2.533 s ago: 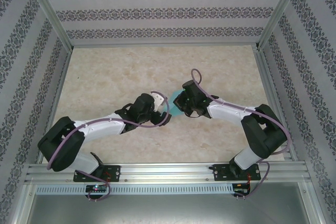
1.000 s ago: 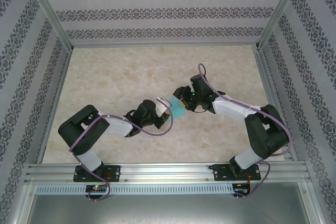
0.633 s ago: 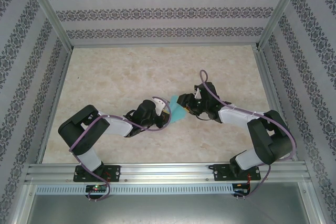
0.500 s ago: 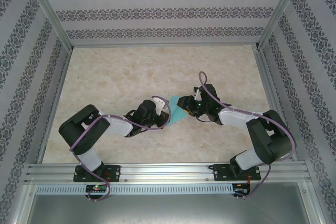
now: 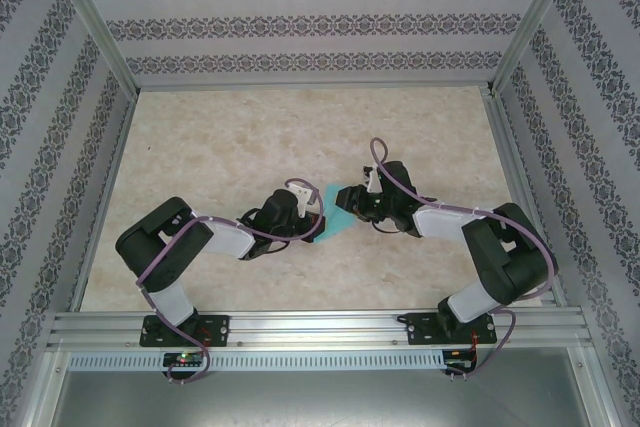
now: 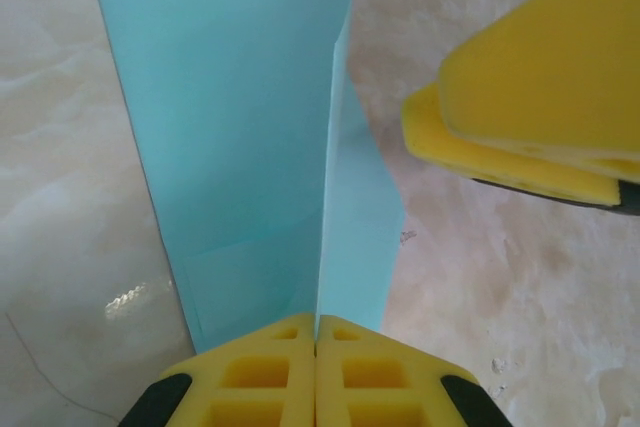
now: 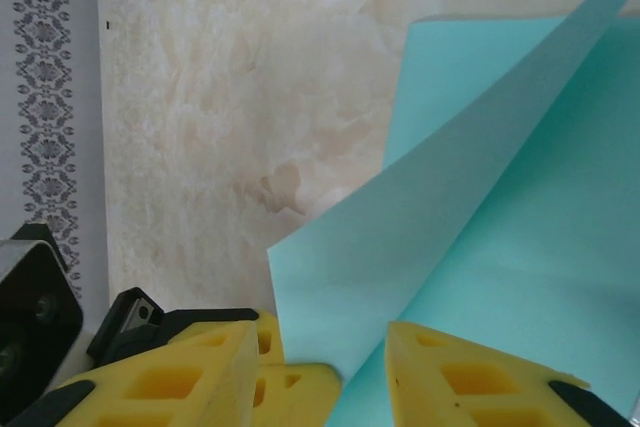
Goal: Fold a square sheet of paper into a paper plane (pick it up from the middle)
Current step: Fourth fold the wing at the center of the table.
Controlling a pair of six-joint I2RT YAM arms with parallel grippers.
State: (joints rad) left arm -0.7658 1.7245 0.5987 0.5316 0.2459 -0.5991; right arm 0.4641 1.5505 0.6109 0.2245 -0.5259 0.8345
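The square sheet of paper is turquoise and folded along a centre crease, lying on the table with one flap raised between the two grippers in the top view. My left gripper is shut on the sheet's near end, pads pressed together at the crease. My right gripper is open, and one flap of the sheet runs between its yellow fingers without being pinched. From the left wrist view the right gripper's fingers hang just right of the sheet. In the top view the left gripper and right gripper face each other.
The marbled beige tabletop stretches wide behind and beside the arms. Patterned walls and aluminium posts close the space in. A metal rail runs along the near edge under the arm bases.
My right gripper has shifted slightly against the sheet's right side and its jaws have narrowed round a flap. The left gripper has come down and shut on the sheet.
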